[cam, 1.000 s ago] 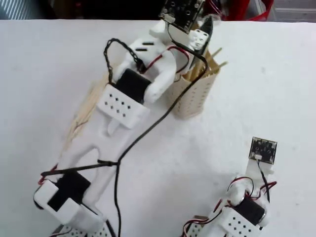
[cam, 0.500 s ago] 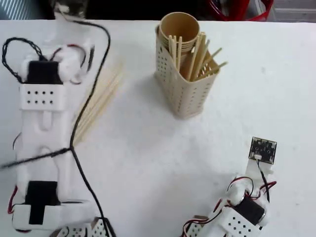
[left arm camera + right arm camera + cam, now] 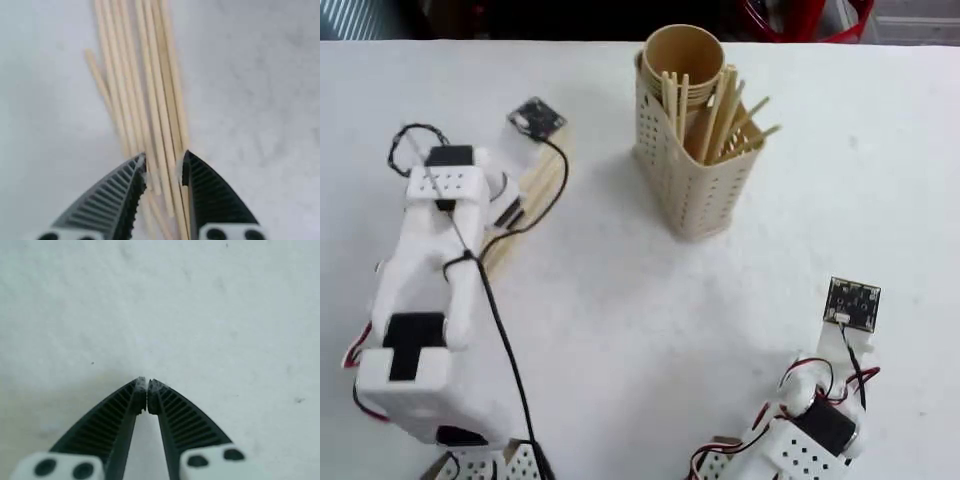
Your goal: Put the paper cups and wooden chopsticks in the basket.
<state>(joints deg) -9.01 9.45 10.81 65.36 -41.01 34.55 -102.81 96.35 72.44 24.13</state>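
Okay, my left tool (image 3: 163, 161) is over the loose chopsticks (image 3: 145, 90), jaws apart. In the left wrist view the pale sticks run in a tight bundle from the top of the frame down between the two black ribbed fingers (image 3: 122, 192). A few sticks sit right in the gap at the tips, and the rest fan off toward the upper left of that frame. I cannot tell whether the tips are touching the wood.

From the high view, my left arm (image 3: 435, 250) fills the left side of the frame. The loose chopsticks (image 3: 545, 180) peek out just beside it, flat on the white table (image 3: 620, 330).

Over at upper centre, the basket (image 3: 705, 195) stands upright, well apart from that pile. A paper cup (image 3: 682, 55) is tucked into its upper-left end. A bunch of standing chopsticks (image 3: 725, 110) lean out toward the upper right.

My right tool (image 3: 147, 385) is closed on nothing, tips pressed together over bare table. My right arm (image 3: 815, 435) sits at the lower right of the high view.
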